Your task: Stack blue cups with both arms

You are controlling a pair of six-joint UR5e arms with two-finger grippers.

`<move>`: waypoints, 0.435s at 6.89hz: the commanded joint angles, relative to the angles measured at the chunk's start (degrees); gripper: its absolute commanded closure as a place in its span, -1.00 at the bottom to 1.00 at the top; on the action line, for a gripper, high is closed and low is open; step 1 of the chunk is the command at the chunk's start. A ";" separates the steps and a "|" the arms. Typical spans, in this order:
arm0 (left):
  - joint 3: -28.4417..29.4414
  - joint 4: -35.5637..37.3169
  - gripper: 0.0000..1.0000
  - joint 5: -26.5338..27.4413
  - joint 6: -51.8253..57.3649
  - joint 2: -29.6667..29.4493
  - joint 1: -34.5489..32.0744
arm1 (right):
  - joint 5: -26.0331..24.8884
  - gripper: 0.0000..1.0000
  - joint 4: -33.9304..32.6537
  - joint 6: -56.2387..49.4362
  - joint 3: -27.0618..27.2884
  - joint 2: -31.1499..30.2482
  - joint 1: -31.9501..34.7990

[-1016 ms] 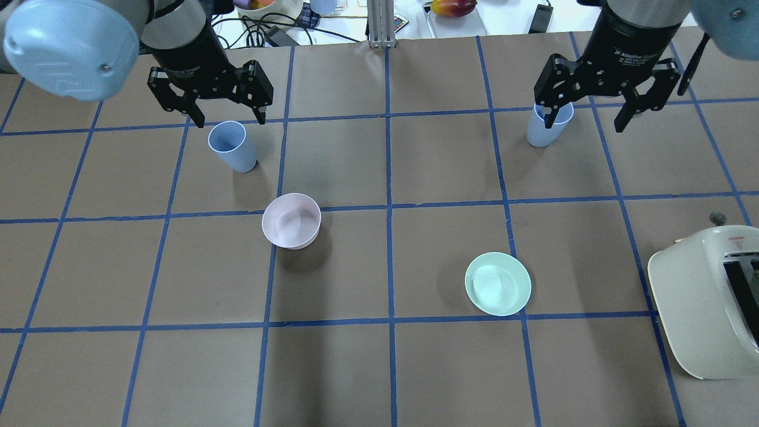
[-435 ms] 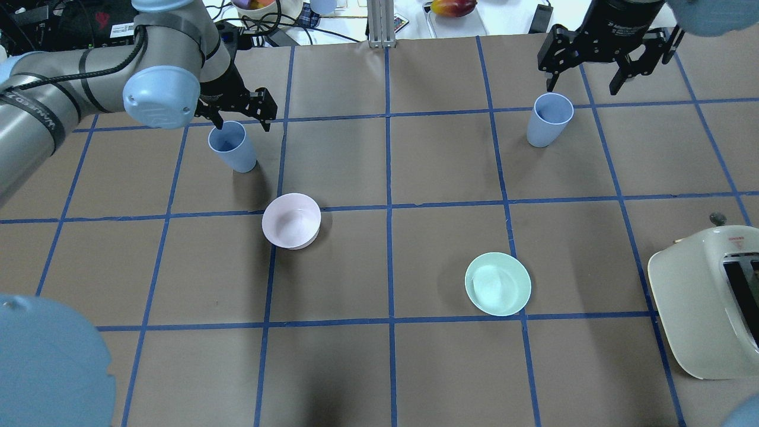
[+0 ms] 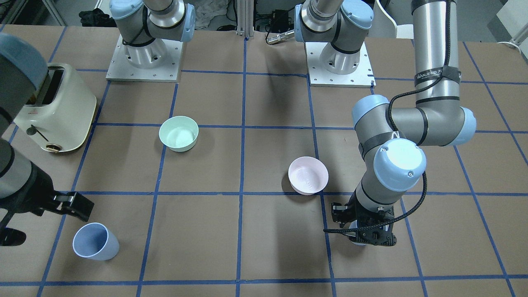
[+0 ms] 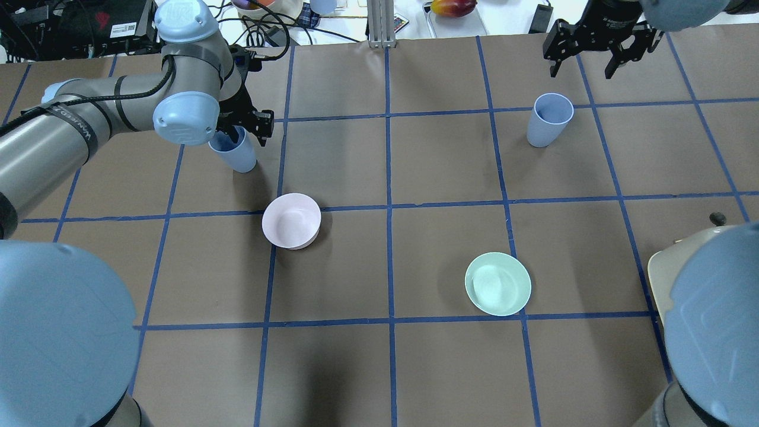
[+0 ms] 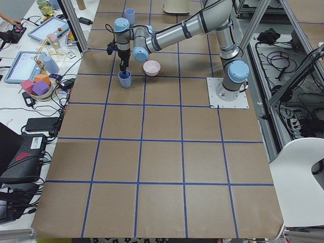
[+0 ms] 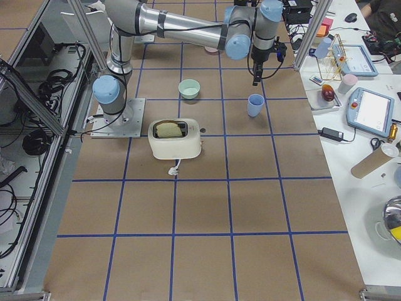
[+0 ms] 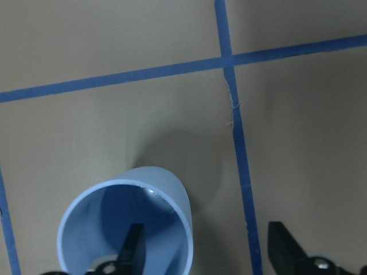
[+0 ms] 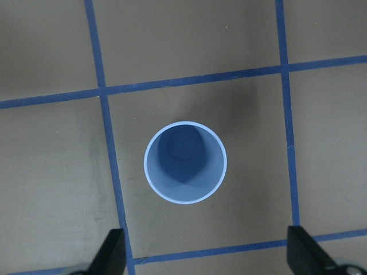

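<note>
Two pale blue cups stand upright on the table. The left cup [image 4: 236, 152] also shows in the left wrist view [image 7: 127, 223]. My left gripper [image 4: 240, 126] is open and low over it, one finger [image 7: 132, 251] inside the cup and the other outside. In the front-facing view this cup is mostly hidden under the left gripper [image 3: 365, 232]. The right cup [image 4: 550, 120] stands free, also in the right wrist view [image 8: 184, 162] and the front-facing view [image 3: 95, 241]. My right gripper [image 4: 593, 52] is open and empty above it, not touching it.
A pale pink bowl [image 4: 291, 220] and a mint-green bowl [image 4: 497, 283] sit mid-table between the cups and the robot. A cream toaster [image 3: 53, 107] stands on the robot's right side. Cables and clutter lie beyond the table's far edge.
My left gripper has come down onto the left cup, with one finger now inside it. My right gripper has shifted from the right cup's rim toward the far edge in the overhead view. Neither cup has moved.
</note>
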 commanded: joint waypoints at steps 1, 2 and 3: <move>0.40 0.35 1.00 1.43 -0.22 -0.76 0.01 | 0.38 -1.00 -2.92 -3.01 -0.48 3.99 -1.63; 1.46 0.79 1.00 0.99 -1.79 0.37 -1.12 | 0.38 -1.00 -3.81 -3.27 -0.30 6.01 -1.72; 5.03 -0.34 1.00 -0.06 -7.98 2.21 -3.65 | 0.55 -1.00 -4.51 -3.01 -0.21 7.68 -1.81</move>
